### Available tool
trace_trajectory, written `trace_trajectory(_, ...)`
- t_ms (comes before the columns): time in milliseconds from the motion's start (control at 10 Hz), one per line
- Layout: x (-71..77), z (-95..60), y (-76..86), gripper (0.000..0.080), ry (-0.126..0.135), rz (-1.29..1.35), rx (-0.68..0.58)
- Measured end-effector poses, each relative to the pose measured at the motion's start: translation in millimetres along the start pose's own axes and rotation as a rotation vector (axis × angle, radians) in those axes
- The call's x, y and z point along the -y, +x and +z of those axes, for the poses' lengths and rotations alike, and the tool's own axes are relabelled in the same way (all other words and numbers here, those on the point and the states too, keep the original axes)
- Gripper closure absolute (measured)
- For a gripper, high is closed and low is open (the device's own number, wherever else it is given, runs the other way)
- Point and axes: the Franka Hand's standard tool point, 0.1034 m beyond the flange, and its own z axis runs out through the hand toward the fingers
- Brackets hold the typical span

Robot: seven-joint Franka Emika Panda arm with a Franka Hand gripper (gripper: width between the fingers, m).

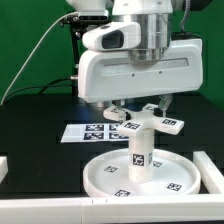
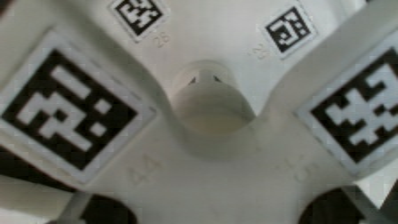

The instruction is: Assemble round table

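Table: rigid, light plastic foot [image 1: 152,124] atop leg [image 1: 139,152] on disc [image 1: 140,178]; gripper [image 1: 140,112] above, jaws partly open.

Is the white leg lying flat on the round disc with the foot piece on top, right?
Not quite. In the exterior view the leg stands upright in the middle of the round disc, not flat. The foot piece does sit on top, under the hand.

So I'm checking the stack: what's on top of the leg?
The foot piece sits atop the upright leg, which stands in the disc. The gripper hangs right above, leaving the joint in view.
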Motion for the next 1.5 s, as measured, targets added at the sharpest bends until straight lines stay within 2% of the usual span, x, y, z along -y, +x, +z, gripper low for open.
trace_trajectory(300,0.2,0.2,0.4,0.0357,0.003,0.22,-0.006)
trace_trajectory(600,1.4,1.0,0.0,0.0357,-0.003,0.595,-0.048)
trace_trajectory(700,2.5,1.4,-0.2,0.0356,0.007,0.76,-0.069)
trace_trajectory(900,3.0,1.8,-0.7,0.0356,0.044,1.05,-0.095)
trace_trajectory(1100,2.7,1.4,-1.2,0.0356,0.077,1.239,-0.102)
trace_trajectory(1300,2.9,1.6,-1.6,0.0356,0.082,1.337,-0.102)
trace_trajectory(1500,2.7,1.0,-1.2,0.0356,0.08,1.293,-0.103)
